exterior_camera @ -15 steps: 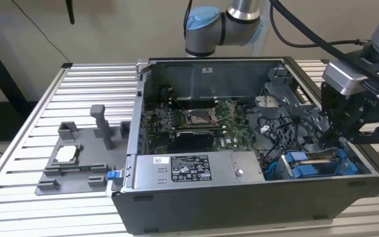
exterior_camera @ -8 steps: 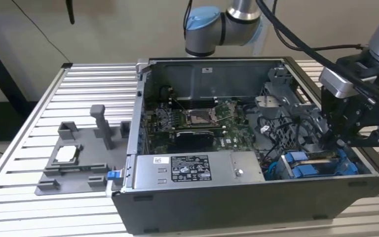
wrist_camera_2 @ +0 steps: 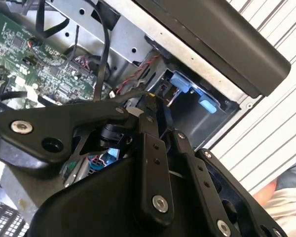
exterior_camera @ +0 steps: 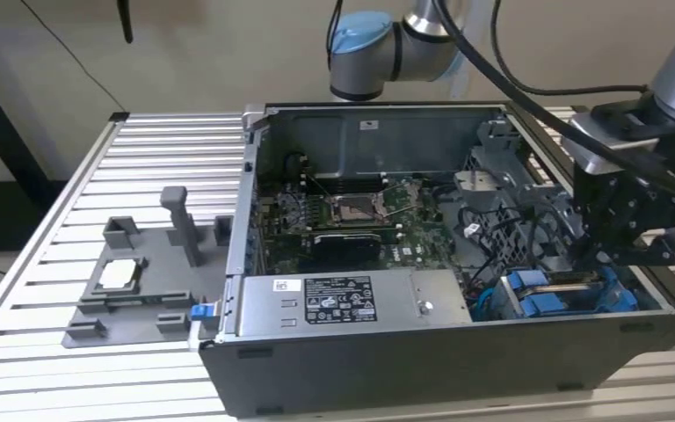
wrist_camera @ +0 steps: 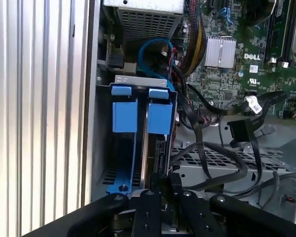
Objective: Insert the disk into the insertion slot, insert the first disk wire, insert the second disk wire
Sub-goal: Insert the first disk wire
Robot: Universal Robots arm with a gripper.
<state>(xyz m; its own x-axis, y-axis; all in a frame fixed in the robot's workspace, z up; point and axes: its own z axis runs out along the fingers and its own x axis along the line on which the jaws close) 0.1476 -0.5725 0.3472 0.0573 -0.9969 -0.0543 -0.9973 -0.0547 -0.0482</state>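
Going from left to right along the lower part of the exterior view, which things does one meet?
Grey plastic fixture → grey power supply box → the insertion slot with its blue fittings.

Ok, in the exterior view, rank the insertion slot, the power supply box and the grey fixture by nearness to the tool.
1. insertion slot, just below the tool, on the exterior view's right.
2. power supply box, toward the middle.
3. grey fixture, far on the exterior view's left.
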